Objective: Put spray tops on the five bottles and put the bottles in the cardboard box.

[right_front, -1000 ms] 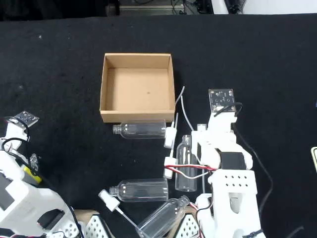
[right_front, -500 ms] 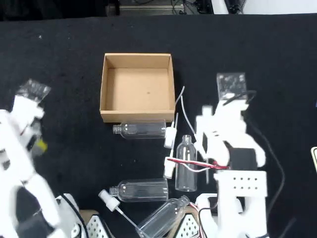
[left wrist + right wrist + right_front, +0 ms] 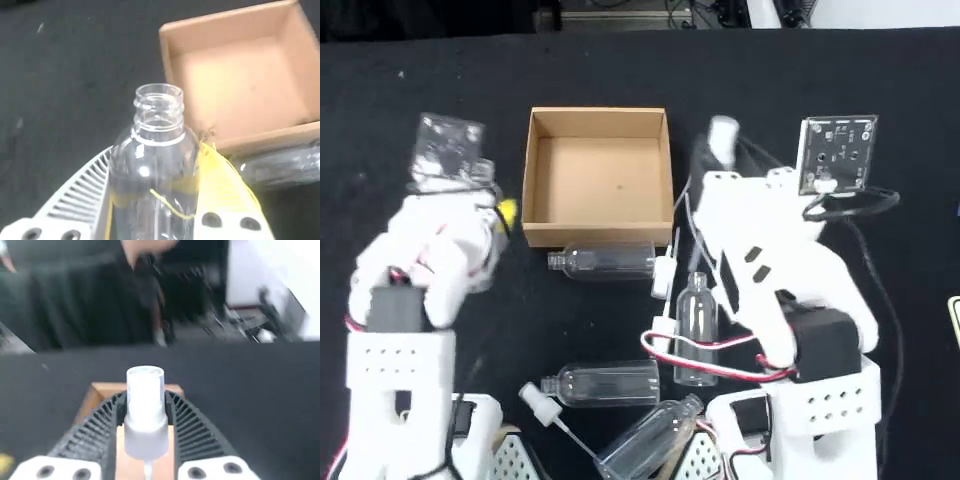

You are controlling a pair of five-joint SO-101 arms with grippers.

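We clamp 1 open bottle [image 3: 159, 125] in the left gripper [image 3: 159, 150], left of the cardboard box [image 3: 597, 118], and pinch 1 spray top [image 3: 145, 380] in the right gripper [image 3: 145, 400]; we should centre it squarely over the neck.

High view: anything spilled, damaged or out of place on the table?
Nothing stands out. Four uncapped bottles lie on their sides near the cardboard box, loose spray tops among them. The left gripper holds a fifth bottle, the right gripper a spray top.
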